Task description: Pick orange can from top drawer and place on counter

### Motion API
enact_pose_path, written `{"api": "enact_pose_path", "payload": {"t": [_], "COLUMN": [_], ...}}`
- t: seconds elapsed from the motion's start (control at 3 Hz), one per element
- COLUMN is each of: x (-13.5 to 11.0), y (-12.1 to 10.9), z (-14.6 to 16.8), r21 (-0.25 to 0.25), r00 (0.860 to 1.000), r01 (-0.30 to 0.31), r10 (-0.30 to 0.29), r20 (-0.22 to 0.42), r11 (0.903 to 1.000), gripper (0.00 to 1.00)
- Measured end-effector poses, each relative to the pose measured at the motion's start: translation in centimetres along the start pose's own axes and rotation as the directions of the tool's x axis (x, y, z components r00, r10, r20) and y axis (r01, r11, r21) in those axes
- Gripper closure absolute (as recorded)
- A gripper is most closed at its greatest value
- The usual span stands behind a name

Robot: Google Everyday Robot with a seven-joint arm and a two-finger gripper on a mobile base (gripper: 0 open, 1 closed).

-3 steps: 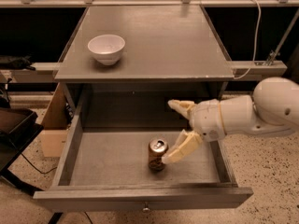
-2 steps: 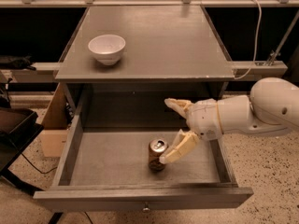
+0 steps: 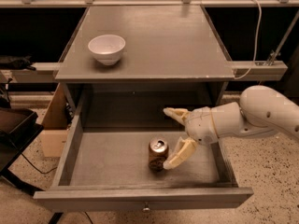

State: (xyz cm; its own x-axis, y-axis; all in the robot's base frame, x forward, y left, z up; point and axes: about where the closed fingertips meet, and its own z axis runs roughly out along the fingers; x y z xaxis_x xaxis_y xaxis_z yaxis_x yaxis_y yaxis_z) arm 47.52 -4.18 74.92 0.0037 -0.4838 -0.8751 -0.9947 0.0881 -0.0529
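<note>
- A white bowl (image 3: 106,48) sits upright on the counter (image 3: 159,41), close to its left edge and well away from the right one.
- A metal rail (image 3: 140,3) runs just behind the back edge.
- A pale beam (image 3: 261,71) sticks out sideways from the front-right corner; a white cable (image 3: 255,31) drops to it, beyond the right edge.
- A cardboard box (image 3: 53,125) stands on the floor under the left edge.
- A dark stand (image 3: 14,129) is farther out past the front-left corner.
- The speckled floor (image 3: 266,176) shows beyond the front-right corner.
- The tool (image 3: 167,139) hangs below the front edge, right of its middle, fingers spread.
</note>
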Motion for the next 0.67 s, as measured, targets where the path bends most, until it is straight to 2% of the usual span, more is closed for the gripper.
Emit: {"api": "enact_pose_path", "payload": {"t": [0.33,0.67], "x": [2.6,4.3], "y": [-1.2,-1.4], "z": [0.8,2.1], "r21": [-0.032,-0.05], "r00": [0.999,0.999], "r01": [0.035,0.048], "r10": [-0.035,-0.048], "r20": [-0.013,-0.001], "r11": [0.9989,0.9976], "gripper": [0.0,0.0]}}
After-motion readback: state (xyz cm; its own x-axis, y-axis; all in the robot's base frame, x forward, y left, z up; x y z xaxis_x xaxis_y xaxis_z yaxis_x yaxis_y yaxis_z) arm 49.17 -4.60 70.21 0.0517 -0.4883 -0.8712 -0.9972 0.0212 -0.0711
